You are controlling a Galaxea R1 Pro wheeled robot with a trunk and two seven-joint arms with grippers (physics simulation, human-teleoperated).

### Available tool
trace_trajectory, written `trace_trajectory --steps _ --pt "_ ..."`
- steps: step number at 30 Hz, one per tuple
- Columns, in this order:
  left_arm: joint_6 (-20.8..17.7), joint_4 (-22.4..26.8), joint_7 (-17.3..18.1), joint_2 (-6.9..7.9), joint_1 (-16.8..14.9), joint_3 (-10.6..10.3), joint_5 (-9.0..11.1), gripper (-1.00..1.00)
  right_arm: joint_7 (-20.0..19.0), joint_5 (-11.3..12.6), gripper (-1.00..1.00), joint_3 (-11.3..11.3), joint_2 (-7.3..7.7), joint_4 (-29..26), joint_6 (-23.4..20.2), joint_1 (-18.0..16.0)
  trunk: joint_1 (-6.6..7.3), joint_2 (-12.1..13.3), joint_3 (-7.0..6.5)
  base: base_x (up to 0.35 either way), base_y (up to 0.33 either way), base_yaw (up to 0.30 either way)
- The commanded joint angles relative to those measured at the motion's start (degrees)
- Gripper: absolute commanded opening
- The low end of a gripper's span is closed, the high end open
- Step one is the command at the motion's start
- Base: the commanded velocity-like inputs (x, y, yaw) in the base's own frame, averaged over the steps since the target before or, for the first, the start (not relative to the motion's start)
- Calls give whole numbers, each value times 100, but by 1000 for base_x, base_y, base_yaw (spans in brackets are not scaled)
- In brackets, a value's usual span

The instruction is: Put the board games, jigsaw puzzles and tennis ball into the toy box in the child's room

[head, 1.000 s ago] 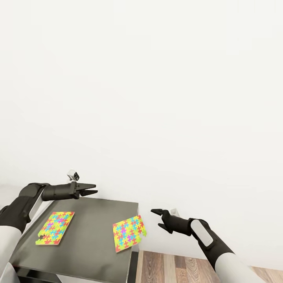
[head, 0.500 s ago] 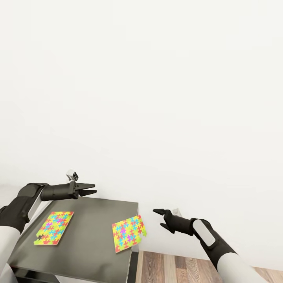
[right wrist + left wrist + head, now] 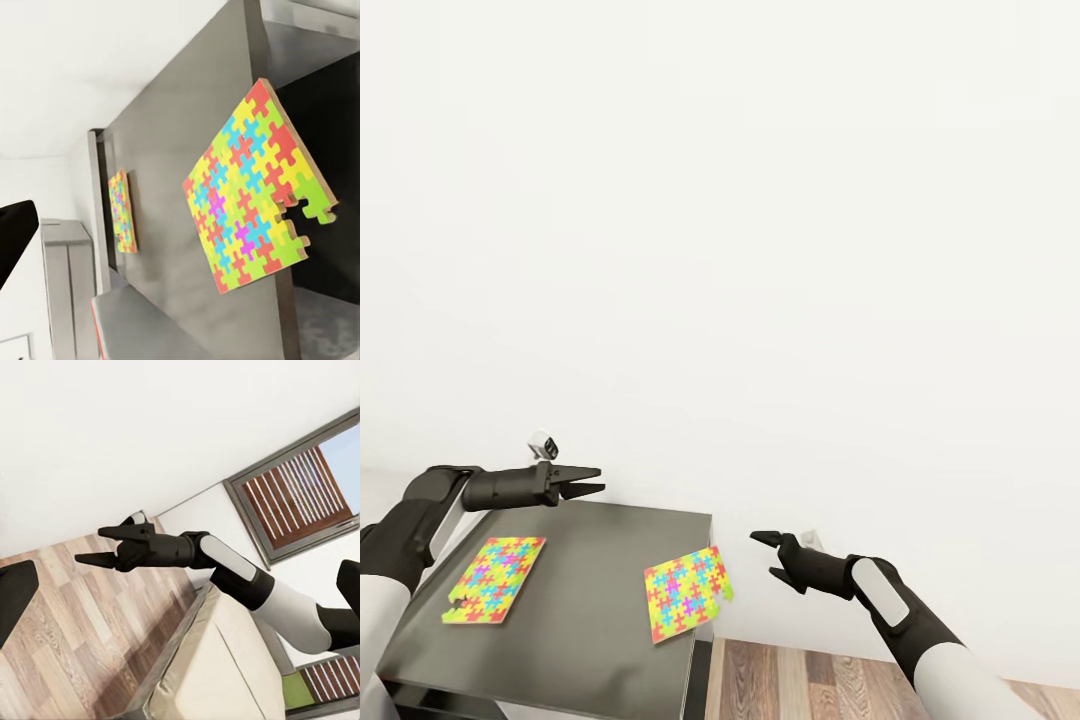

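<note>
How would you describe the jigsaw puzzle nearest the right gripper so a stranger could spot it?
Find the dark-grey tabletop below the white wall. Two thin, multicoloured jigsaw-patterned squares lie on it. The one meant sits at the table's right edge, its corner overhanging toward the open right gripper; the other square lies fully on the top, near the left side.

Open air above dark-grey table [image 3: 590, 590], white wall [image 3: 760, 250] close behind

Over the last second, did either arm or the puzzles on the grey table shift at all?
Barely. The right gripper drifted slightly rightward, jaws open and empty, off the table's right edge. The left puzzle sits a touch further left in the head view, likely a small camera shift. The left gripper stayed hovering open over the table's back edge, and the right puzzle still overhangs the right edge.
</note>
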State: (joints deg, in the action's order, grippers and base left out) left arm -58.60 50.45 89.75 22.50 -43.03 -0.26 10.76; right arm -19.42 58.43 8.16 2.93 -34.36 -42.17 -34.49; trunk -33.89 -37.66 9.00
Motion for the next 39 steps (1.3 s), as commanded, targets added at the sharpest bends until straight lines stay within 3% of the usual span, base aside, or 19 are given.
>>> trace_trajectory --steps 1,16,26,39 --pt "-61 1 25 3 -6 -1 -4 100 -23 -11 100 20 6 0 -2 -5 -24 -50 28 0 0 0" --pt "-76 4 25 21 -44 186 -4 100 30 -9 100 35 -41 19 -20 -5 -354 -652 298 0 0 0" --pt "-81 6 25 43 -49 193 -4 100 -4 -9 100 28 -104 35 -536 -5 -573 -1053 477 0 0 0" --pt "-81 7 25 42 -65 232 -4 100 -2 -8 100 20 -39 35 -536 -5 -859 -1574 710 0 0 0"
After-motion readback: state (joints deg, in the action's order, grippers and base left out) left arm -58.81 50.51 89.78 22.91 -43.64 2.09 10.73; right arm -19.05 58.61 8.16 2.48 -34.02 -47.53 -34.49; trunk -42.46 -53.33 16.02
